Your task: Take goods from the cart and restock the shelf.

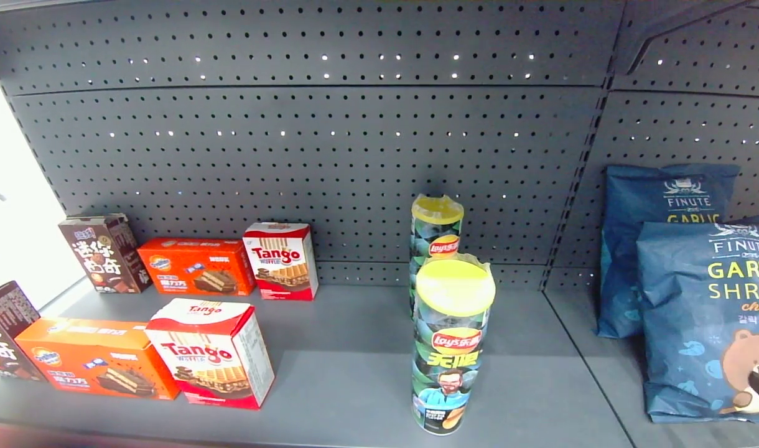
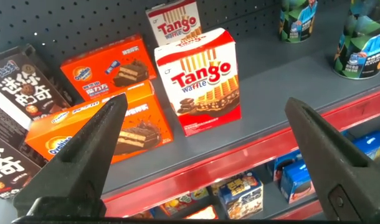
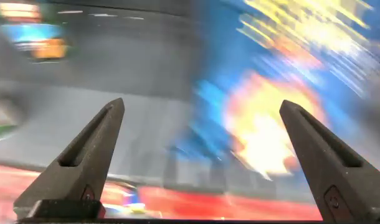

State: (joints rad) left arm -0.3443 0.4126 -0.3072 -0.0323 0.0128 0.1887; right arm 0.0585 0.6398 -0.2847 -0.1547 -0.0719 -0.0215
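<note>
A yellow-lidded chip can [image 1: 453, 348] stands on the shelf [image 1: 342, 354]. My left end effector [image 2: 205, 101] and right end effector [image 3: 202, 104] gape wide, empty.

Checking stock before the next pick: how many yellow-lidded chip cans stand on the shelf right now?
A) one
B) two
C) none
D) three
B: the front can stands upright on the shelf, and the rear can stands upright directly behind it, making two.

Soft even light on shelf [image 1: 354, 348], white glare at its left end (head view), pinpricks through pegboard [image 1: 292, 155]
</note>
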